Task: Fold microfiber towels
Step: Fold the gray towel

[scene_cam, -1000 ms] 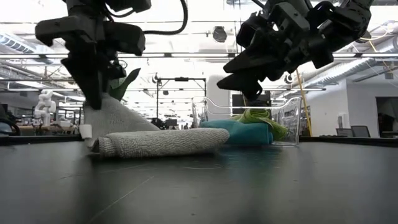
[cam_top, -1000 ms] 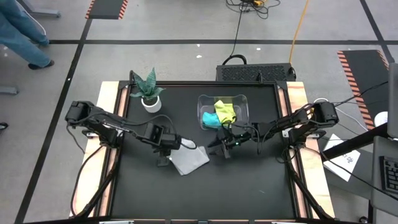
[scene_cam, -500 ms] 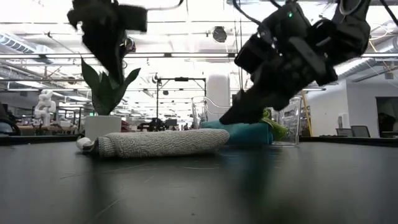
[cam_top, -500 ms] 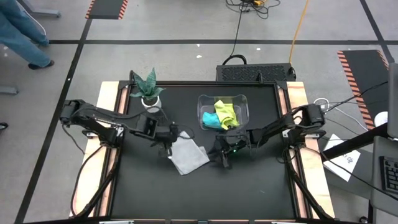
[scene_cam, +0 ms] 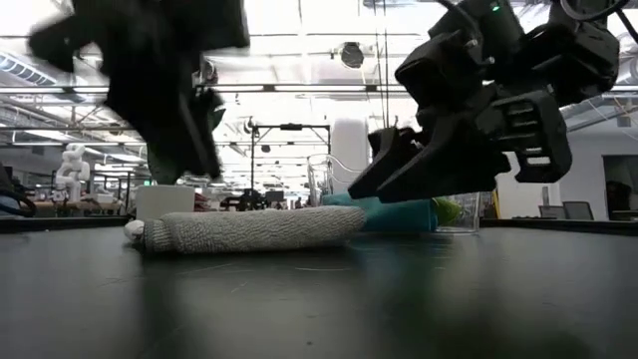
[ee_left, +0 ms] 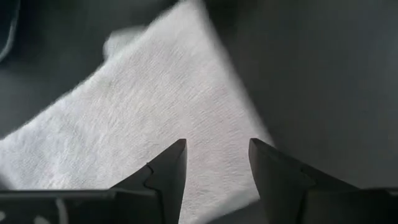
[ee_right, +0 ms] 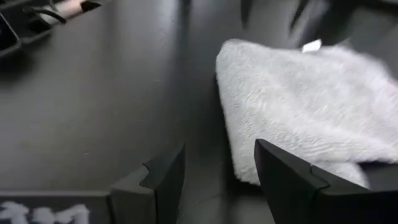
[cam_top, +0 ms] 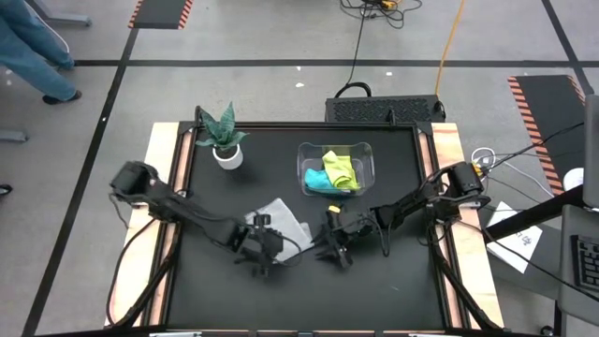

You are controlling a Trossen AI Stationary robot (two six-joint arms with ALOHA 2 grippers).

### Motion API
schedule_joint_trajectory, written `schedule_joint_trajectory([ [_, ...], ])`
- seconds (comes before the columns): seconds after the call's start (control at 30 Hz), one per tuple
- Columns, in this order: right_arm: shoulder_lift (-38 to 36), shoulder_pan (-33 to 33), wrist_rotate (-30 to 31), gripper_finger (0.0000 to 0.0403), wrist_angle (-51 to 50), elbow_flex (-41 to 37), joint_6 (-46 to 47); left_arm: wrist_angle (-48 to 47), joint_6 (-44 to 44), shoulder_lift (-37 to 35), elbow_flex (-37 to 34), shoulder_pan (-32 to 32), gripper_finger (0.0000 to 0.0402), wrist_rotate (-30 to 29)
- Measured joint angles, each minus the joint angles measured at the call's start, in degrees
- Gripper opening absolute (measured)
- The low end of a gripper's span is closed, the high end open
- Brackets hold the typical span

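The light grey towel lies folded on the black table, its rounded folded edge facing the low view. My left gripper stands open just above the towel's near left part, its fingertips over the cloth. My right gripper is open and low by the towel's right end, pointing at it. The yellow-green towel and the teal towel lie in the clear bin.
A potted plant in a white pot stands at the far left of the table. The clear bin sits at the far middle, behind the grey towel in the low view. Bare black tabletop spreads along the near side.
My left gripper has let go of the grey towel's raised flap, which has dropped flat onto the folded towel, and has swung toward the table's near edge. My right gripper has sunk and come toward the near edge, rolling as it went.
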Motion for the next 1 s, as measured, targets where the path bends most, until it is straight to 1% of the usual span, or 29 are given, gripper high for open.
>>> schedule_joint_trajectory([
  [0.13,0.0,1.4,5.8,0.0183,0.8,0.0,-4.8,0.7,-2.8,6.9,0.3,0.1,0.0177,-5.6],
  [0.2,0.0,1.9,6.2,0.0183,0.9,0.0,-7.6,0.4,-4.0,9.4,0.7,0.3,0.0177,-5.9],
  [0.27,0.0,2.1,6.3,0.0183,0.3,0.0,-8.4,1.1,-4.6,11.1,1.5,0.3,0.0177,-5.9],
  [0.33,0.0,2.1,6.7,0.0183,-0.3,0.0,-8.4,0.8,-5.1,11.6,2.1,0.2,0.0177,-5.9],
  [0.4,0.0,2.1,8.8,0.0183,-1.1,0.0,-8.6,0.7,-5.4,12.0,3.1,-0.2,0.0177,-5.9],
  [0.5,0.0,2.0,9.3,0.0183,-1.9,0.0,-10.0,-0.6,-5.5,11.4,5.1,-1.1,0.0177,-5.7],
  [0.57,0.0,2.1,9.3,0.0183,-2.0,0.0,-11.5,-1.5,-6.2,11.4,7.4,-1.9,0.0177,-4.7],
  [0.63,0.0,2.0,9.2,0.0183,-2.3,0.0,-12.5,-4.7,-7.3,11.4,9.5,-2.6,0.0177,-3.2],
  [0.7,0.0,1.5,9.3,0.0183,-2.6,0.0,-13.1,-4.2,-8.1,11.4,10.6,-3.0,0.0177,-2.2],
  [0.87,0.0,0.5,9.2,0.0183,-2.4,0.0,-13.8,-5.9,-10.2,11.4,10.6,-3.6,0.0177,-1.6],
  [1.0,0.0,0.5,8.9,0.0183,-2.1,0.0,-13.9,-6.2,-12.7,13.6,10.5,-3.9,0.0177,0.2],
])
